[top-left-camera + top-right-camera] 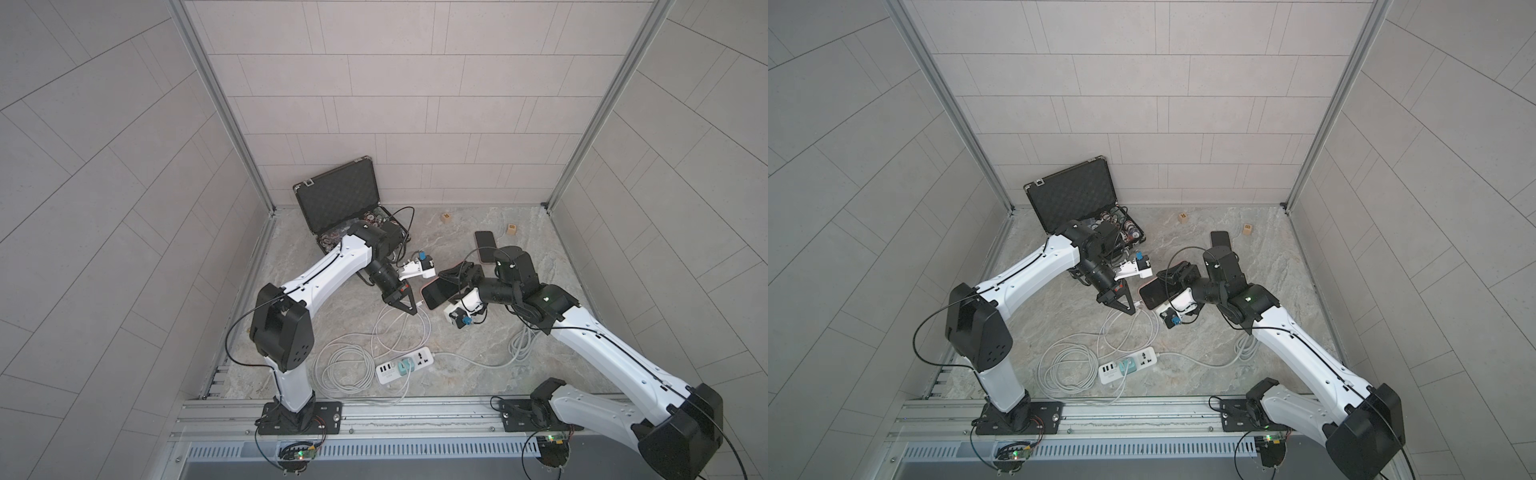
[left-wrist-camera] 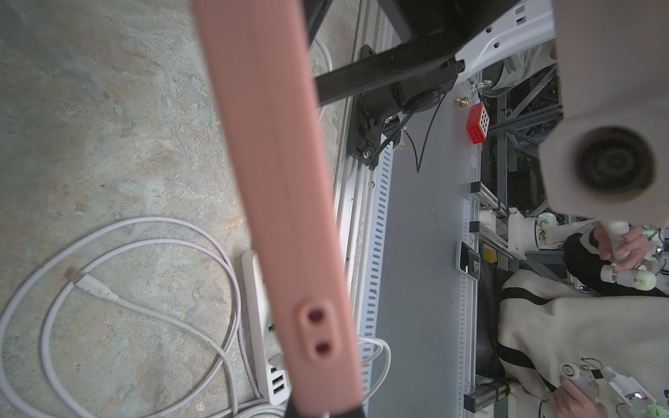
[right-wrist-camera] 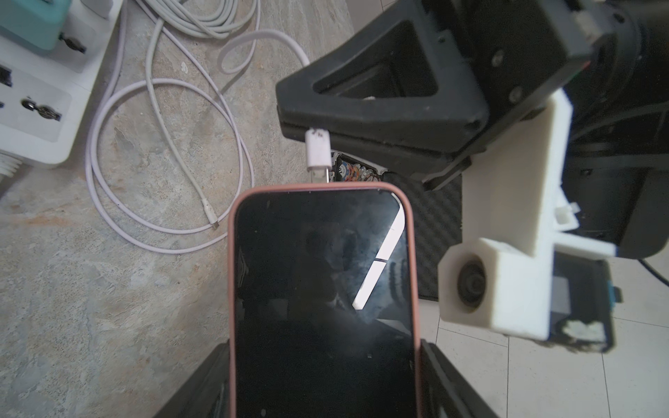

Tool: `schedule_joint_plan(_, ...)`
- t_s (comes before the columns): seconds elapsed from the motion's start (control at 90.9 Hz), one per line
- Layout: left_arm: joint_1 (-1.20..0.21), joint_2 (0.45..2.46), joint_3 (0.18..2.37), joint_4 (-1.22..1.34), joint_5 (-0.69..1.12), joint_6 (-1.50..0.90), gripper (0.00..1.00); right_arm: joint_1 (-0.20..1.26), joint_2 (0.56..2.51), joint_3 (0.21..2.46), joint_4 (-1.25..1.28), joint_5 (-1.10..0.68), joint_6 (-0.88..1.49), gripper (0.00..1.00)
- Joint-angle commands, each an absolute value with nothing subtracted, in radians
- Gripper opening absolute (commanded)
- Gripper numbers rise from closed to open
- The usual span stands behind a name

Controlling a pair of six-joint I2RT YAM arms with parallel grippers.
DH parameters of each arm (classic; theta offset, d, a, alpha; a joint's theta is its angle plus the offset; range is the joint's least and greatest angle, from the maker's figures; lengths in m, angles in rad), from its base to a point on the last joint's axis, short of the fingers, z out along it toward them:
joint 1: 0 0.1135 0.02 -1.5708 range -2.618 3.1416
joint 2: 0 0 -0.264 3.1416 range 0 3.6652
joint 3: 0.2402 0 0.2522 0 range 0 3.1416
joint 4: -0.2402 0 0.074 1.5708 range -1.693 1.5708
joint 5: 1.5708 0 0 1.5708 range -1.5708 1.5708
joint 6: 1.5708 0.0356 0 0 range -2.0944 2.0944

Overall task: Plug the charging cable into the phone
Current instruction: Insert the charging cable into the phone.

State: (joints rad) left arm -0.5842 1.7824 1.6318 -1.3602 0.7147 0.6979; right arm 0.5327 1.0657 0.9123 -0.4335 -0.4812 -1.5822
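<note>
Phone (image 3: 322,289) sits clamped in the right fingers (image 3: 206,387); at its 9 o'clock seen from above, the left fingers (image 3: 380,108) pinch the cable plug (image 3: 318,148), tip at the port edge. Tilt could jam it beside the port

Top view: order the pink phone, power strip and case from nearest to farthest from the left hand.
1. Pink phone, right beside the left hand.
2. Power strip, toward the front rail.
3. Case, at the back wall.

Glossy phone (image 3: 322,289) screen — matt case (image 2: 275,181), maybe silicone; stone-look table (image 3: 90,307).
</note>
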Motion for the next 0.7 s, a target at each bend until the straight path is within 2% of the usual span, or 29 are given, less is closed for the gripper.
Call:
schedule_joint_plan(0.0, -0.590, 1.768, 1.639, -1.364, 0.737, 0.690, 0.00, 0.539, 1.037, 0.913, -0.388, -0.500, -1.557, 0.56)
schedule_joint_plan(0.693, -0.594, 1.781, 1.657, -1.348, 0.729, 0.671, 0.00, 0.582, 1.056, 0.932, -0.442, -0.499, -1.557, 0.58)
